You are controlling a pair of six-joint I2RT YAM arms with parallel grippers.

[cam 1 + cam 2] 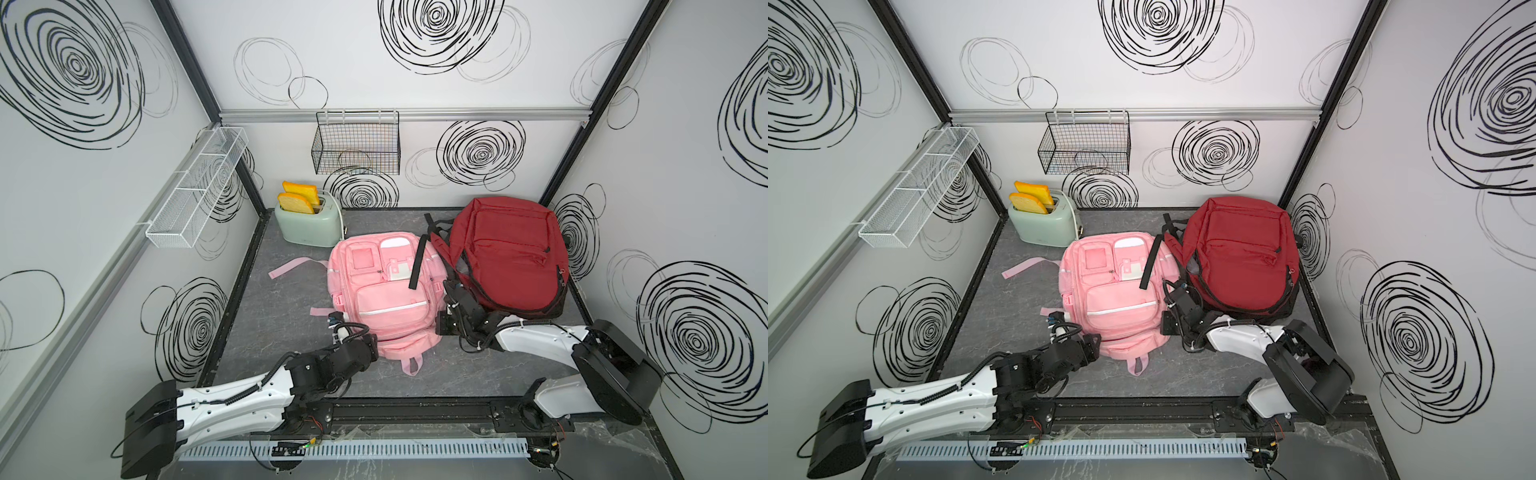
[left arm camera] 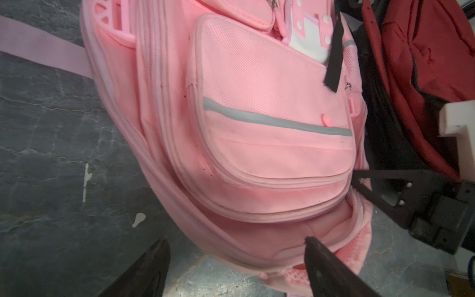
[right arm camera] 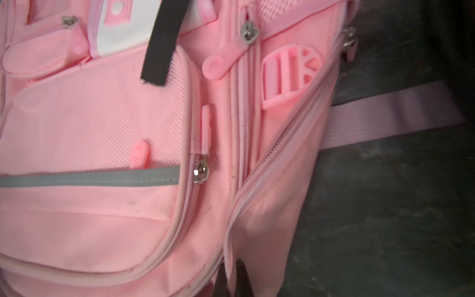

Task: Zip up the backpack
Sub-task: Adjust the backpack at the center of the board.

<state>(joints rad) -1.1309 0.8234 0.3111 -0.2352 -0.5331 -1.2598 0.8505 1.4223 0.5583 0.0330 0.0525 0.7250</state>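
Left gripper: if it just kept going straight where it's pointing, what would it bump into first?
Most likely the pink backpack: the left gripper's open fingers aim straight at its near end in the left wrist view, though depth is unclear.

Landmark: backpack [image 1: 384,291], lying flat at mid-table [image 1: 282,332].
Behind it, to the left: toaster [image 1: 309,228], with two toast slices [image 1: 297,199] in its slots.
Right of it, touching: second backpack [image 1: 507,253], reaching further back.
On it: strap [image 1: 417,262] from the second backpack, across its rear right part.
Behind and above it: wire basket [image 1: 356,143] on the back wall.
Left and above it: mesh shelf [image 1: 197,189] on the side wall.
At its near left corner: left gripper [image 2: 235,239].
At its near right edge: right gripper [image 3: 231,275], between both backpacks.
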